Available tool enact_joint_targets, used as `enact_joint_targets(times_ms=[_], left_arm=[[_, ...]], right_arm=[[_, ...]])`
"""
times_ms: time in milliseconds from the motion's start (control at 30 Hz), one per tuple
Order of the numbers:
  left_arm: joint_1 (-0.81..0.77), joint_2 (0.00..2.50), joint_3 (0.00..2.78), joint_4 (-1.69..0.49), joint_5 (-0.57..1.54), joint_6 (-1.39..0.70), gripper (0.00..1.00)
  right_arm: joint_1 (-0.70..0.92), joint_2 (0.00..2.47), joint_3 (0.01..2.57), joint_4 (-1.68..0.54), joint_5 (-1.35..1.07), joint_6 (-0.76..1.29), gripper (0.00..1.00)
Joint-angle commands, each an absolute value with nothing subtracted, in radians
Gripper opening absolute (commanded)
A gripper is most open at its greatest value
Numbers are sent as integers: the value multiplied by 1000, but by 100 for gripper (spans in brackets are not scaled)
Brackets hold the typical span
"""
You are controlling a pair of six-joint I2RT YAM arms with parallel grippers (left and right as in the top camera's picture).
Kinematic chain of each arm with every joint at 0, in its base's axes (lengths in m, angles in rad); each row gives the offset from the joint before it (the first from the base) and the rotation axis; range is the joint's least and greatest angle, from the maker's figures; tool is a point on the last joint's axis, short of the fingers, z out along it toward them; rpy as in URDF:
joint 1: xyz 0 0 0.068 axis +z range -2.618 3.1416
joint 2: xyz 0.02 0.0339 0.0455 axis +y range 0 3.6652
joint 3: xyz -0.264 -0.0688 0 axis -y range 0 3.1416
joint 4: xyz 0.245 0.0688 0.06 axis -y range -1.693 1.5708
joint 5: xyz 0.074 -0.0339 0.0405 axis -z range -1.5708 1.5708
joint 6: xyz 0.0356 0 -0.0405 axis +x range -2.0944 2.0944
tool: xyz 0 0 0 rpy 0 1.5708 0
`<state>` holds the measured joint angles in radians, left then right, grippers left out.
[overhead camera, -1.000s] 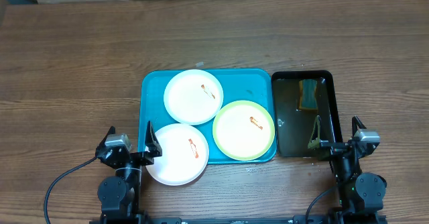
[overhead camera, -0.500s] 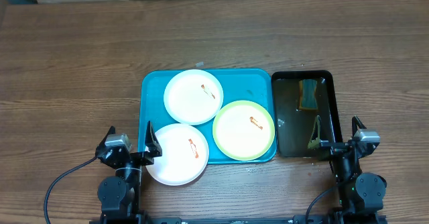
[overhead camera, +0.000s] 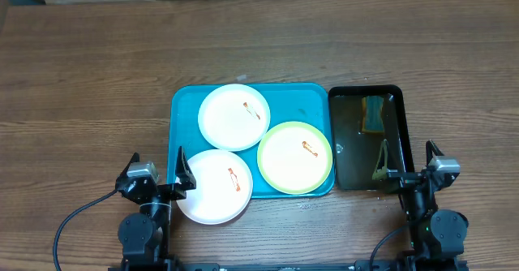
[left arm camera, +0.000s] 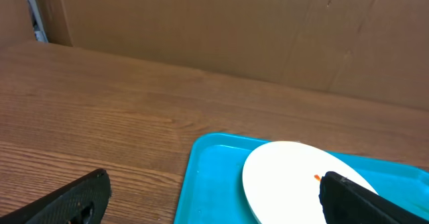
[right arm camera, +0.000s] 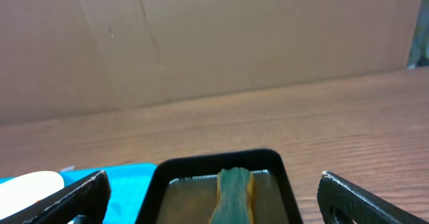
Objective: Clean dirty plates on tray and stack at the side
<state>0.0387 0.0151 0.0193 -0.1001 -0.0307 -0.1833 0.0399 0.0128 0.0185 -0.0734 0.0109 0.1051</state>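
A: Where were the dirty plates (overhead camera: 234,116)?
B: On the tray (overhead camera: 300,101); one white plate (overhead camera: 214,186) overhung its near edge. The left gripper (overhead camera: 158,157) and right gripper (overhead camera: 407,151) were spread wide, empty.
A: Handling?
B: Likely light, stiff, slick. Pinch the rims.

Overhead checked against the earlier views: no change found. My left gripper (overhead camera: 158,162) and right gripper (overhead camera: 407,154) show no shift, jaws no wider or narrower; none of the dirty plates (overhead camera: 234,116) has moved on the tray (overhead camera: 312,101).
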Motion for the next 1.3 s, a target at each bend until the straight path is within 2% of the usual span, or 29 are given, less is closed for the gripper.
enact_joint_targets(times_ms=[0,100,333,667,800,933,1067,1267], left_arm=[[33,11,17,-100,-26,-171,100],[33,11,17,-101,-26,-171,100],[33,11,17,-101,-26,-171,100],[33,11,17,-101,-26,-171,100],[33,11,17,-100,-26,-171,100],[33,11,17,-101,-26,-171,100],[33,11,17,-100,-26,-171,100],[33,11,18,-55,3,-193,100]], right_arm=[[37,4,19,-24,-28,199,100],[37,4,76,-44,-49,287,100],[37,134,382,-239,-69,285,100],[37,831,1067,-830,-130,205,100],[37,1087,1250,-959,-128,205,100],[37,1277,1282,-959,-125,205,100],[37,1436,1282,-944,-125,206,86],[37,1626,1282,-921,-104,206,82]])
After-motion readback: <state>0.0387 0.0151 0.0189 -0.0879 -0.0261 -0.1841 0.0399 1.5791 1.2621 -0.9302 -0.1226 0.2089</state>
